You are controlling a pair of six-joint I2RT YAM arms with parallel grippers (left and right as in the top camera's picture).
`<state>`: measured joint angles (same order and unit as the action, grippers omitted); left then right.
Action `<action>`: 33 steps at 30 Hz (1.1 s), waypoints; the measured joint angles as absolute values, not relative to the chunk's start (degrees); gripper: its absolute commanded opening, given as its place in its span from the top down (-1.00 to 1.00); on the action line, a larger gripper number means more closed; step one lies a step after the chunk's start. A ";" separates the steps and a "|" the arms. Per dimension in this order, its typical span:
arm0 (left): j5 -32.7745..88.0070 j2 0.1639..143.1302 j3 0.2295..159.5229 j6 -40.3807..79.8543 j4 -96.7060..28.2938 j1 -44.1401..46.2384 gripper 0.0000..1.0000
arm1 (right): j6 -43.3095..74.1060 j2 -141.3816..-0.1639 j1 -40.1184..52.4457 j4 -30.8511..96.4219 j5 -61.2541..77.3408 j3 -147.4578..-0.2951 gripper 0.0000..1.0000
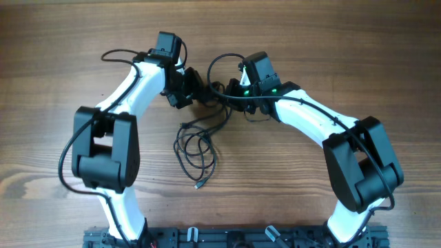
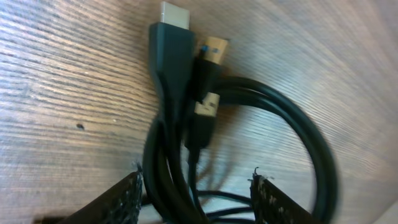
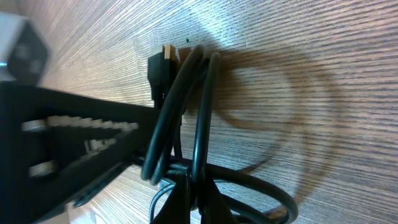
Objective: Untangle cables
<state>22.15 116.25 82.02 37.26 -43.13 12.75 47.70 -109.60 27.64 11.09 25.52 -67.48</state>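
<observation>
Cables (image 1: 196, 148) run lengthwise between the spread left gripper (image 2: 196, 190), plugs (image 2: 186, 56) toward frame top, right gripper (image 3: 189, 199) pinching them just beside.

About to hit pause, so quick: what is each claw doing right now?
Left claw: open, fingers spread either side of the cables.
Right claw: closed, apparently pinching the cables.

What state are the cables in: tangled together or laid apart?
Tangled. In the left wrist view the cables run bunched, with three plug ends side by side; overhead, their loops overlap on the table.
</observation>
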 measured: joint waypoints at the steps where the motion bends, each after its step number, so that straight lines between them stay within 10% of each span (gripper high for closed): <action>1: 22.13 116.92 82.02 37.32 -43.05 12.75 0.13 | 47.70 -109.60 27.64 11.09 25.52 -67.48 0.91; 8: 21.45 117.71 81.95 38.24 -42.65 12.64 0.92 | 47.70 -109.60 27.64 11.42 25.54 -67.48 0.91; 33: 27.42 117.75 81.93 35.00 -43.05 7.57 0.92 | 42.04 -106.50 14.24 11.55 56.62 -67.46 0.91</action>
<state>27.42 117.75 81.93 35.00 -43.05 7.57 42.04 -106.50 14.24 11.55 56.62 -67.46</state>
